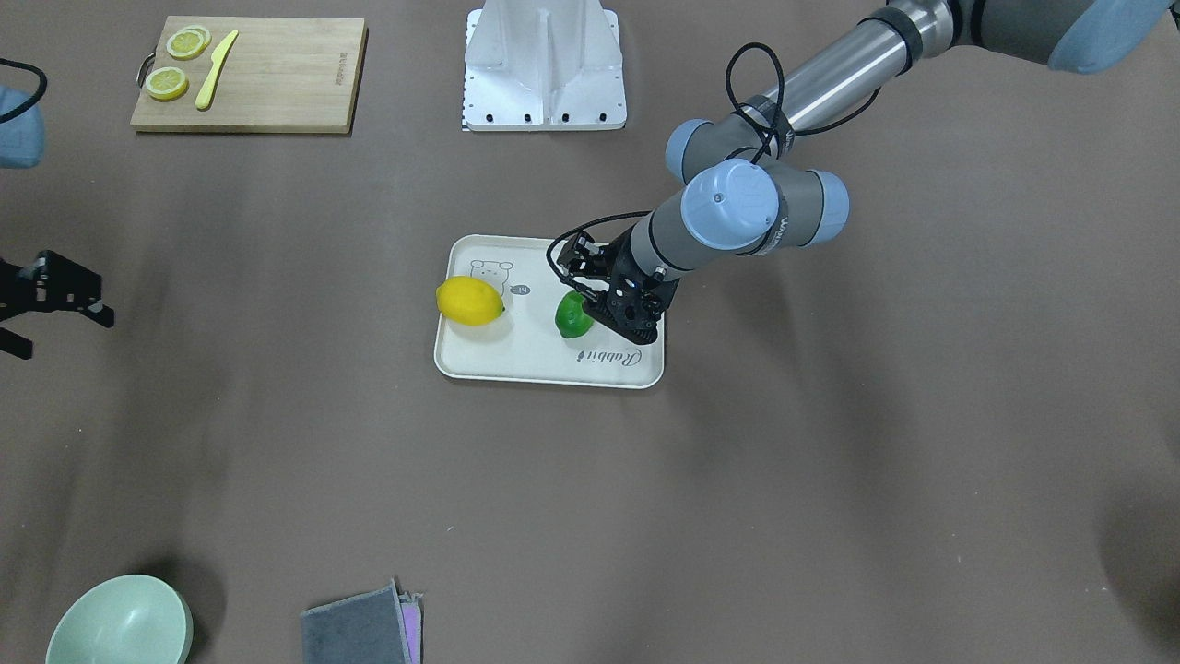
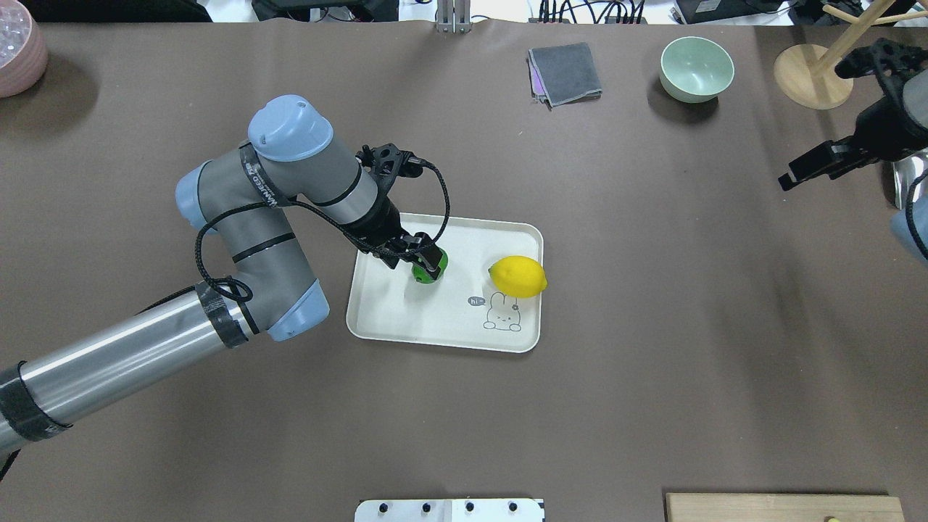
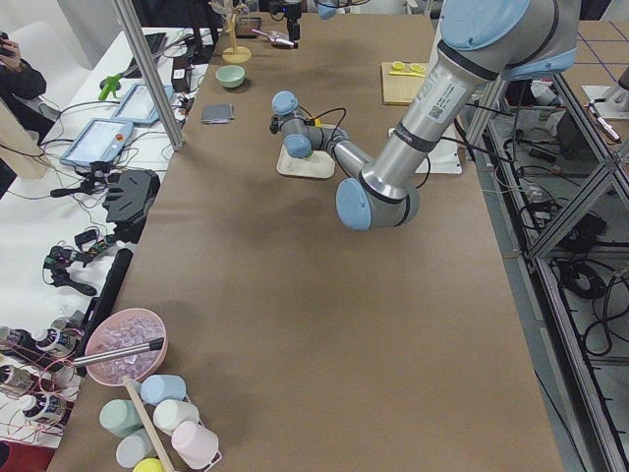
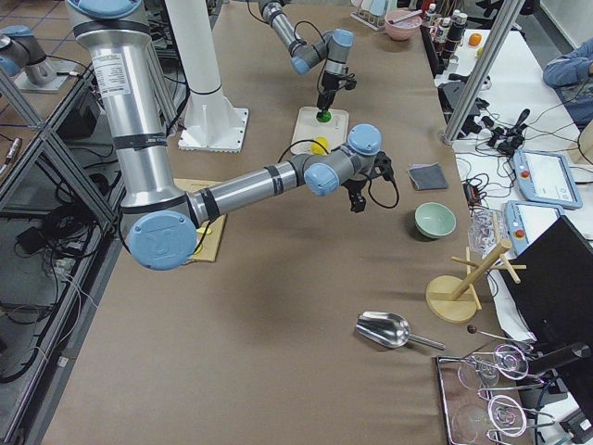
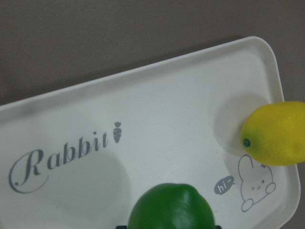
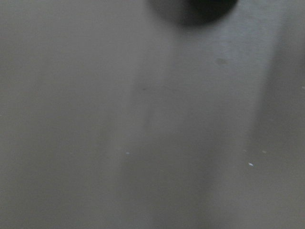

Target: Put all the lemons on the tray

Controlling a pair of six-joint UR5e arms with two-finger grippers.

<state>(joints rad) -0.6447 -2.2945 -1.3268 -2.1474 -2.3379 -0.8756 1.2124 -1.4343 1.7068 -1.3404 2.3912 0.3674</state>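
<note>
Green lemon point(image 5: 171, 207) crowds the bottom edge of the left wrist view, glossy and centred under the camera. Cream tray point(image 5: 167, 95) spreads beneath it, "Rabbit" script off to one side. Yellow lemon point(image 5: 279, 133) sits by the rabbit drawing at the tray's end, well apart from the green one. Right wrist view: blurred brown counter only, no fruit. Front-facing view: left gripper point(image 1: 586, 310) reaches down over the tray with its jaws opening round the green lemon's middle. Cannot tell whether the fruit rests on the tray floor or hangs just above it. Yellow lemon lies against the rim, a little over the edge. Right gripper point(image 1: 55, 295) is far off over bare counter point(image 1: 830, 461); its fingers look parted, with nothing between them. Overhead view agrees: both lemons are within the tray's outline. Handling, as a judgement: firm, fairly light fruit with a waxy, slippery rind, and an oval that will roll once freed. Best held across the fat belly, never the tapered tips. Release low and level, clear of the rim.
</note>
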